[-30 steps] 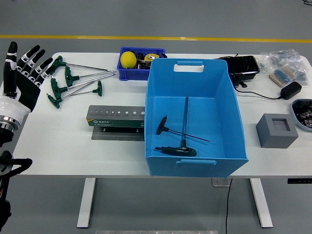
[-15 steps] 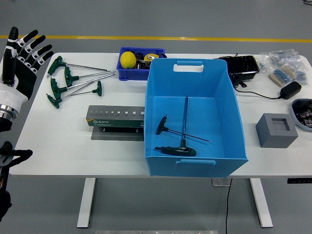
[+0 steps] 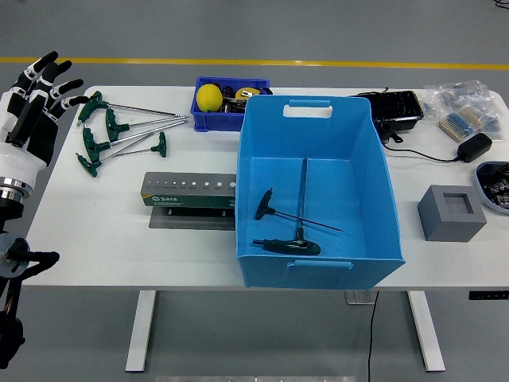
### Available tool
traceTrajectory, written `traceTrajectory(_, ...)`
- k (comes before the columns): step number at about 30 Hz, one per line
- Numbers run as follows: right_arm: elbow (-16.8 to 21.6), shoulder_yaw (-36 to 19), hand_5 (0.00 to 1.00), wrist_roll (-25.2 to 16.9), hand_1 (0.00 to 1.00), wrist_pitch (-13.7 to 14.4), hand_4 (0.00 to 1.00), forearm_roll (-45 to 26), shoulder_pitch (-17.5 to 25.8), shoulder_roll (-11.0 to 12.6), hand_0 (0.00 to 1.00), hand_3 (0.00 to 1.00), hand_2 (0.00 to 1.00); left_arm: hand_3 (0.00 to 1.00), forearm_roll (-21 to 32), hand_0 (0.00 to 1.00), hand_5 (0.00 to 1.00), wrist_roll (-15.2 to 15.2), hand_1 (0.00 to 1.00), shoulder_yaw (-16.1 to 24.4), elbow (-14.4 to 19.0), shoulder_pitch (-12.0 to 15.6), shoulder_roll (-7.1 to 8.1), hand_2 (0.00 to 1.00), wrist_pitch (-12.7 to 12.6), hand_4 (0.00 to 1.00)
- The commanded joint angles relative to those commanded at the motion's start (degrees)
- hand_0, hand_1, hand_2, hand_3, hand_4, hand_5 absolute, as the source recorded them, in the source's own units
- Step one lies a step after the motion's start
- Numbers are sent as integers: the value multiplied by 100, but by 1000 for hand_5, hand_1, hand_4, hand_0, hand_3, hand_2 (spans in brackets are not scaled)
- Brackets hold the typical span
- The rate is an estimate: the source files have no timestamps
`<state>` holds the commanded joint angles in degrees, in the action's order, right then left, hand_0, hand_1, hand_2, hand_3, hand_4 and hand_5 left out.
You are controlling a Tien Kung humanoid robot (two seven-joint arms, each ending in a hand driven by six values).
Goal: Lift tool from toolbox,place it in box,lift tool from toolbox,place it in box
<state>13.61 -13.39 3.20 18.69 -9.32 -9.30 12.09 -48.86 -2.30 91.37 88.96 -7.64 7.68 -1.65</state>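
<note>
Only the left arm is seen, at the picture's left edge. The left hand [image 3: 36,99] is built of black segments, and each of its fingers [image 3: 49,70] is banded with white near the tip and the knuckle, the tips themselves being black. The palm is covered by a black shell and the back by a white one. Below the hand a broad white cuff [image 3: 16,167] is fitted, edged beneath by a silver metal ring. Further down, a black forearm section [image 3: 12,267] is shown, with a round grey fitting and thin black cabling on it.
</note>
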Motion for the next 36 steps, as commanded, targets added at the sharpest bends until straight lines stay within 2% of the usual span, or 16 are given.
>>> traceTrajectory(2, 1, 24, 721, -15, 634, -5, 781, -50, -7, 2, 673, 554, 714, 745, -6, 429, 2, 11, 502, -15, -4, -1, 6, 820, 10, 342)
traceTrajectory(3, 1, 35, 719, -21, 634, -7, 782, -68, -11, 3, 672, 554, 713, 738, -7, 447, 2, 29, 501, -15, -6, -1, 6, 857, 13, 464)
traceTrajectory(8, 0, 42, 719, -24, 634, -10, 782, -71, -27, 5, 672, 554, 713, 738, 121, 447, 2, 192, 501, -30, -30, 2, 18, 857, 8, 464)
traceTrajectory(9, 0, 40, 720, -22, 634, -10, 782, -62, -29, 5, 672, 553, 713, 849, 141, 429, 2, 223, 505, -29, -30, 7, 18, 907, 22, 642)
traceTrajectory(14, -1, 16, 720, -7, 634, -3, 782, -27, -28, -2, 672, 553, 713, 849, 186, 429, 2, 242, 505, -21, -23, 19, 13, 907, 23, 642)
traceTrajectory(15, -1, 14, 721, -5, 634, -2, 782, -23, -28, -3, 672, 554, 713, 851, 190, 463, 2, 237, 504, -18, -21, 20, 11, 938, 19, 542)
traceTrajectory(26, 1, 1, 721, 9, 633, -1, 783, 0, -27, -6, 673, 554, 713, 848, 113, 473, 2, 223, 506, -17, -13, 12, 7, 941, 16, 512)
traceTrajectory(27, 1, 6, 721, 7, 634, -3, 783, -7, -29, -5, 673, 554, 712, 629, 69, 475, 2, 204, 497, -18, -12, 11, 5, 843, 2, 475)
traceTrajectory(32, 0, 7, 721, 8, 634, -10, 783, 0, -24, -4, 673, 554, 712, 629, -239, 475, 2, -64, 497, -6, -16, 9, -10, 843, -174, 475)
traceTrajectory(33, 0, 9, 721, 6, 634, -11, 784, -7, -21, -3, 673, 554, 712, 518, -214, 474, 2, -76, 492, -2, -17, 13, -8, 634, -175, 482)
traceTrajectory(36, -1, 9, 721, 4, 634, -14, 784, -10, -19, 3, 673, 554, 712, 518, -193, 474, 2, -63, 492, -12, -16, 20, 11, 634, -124, 482)
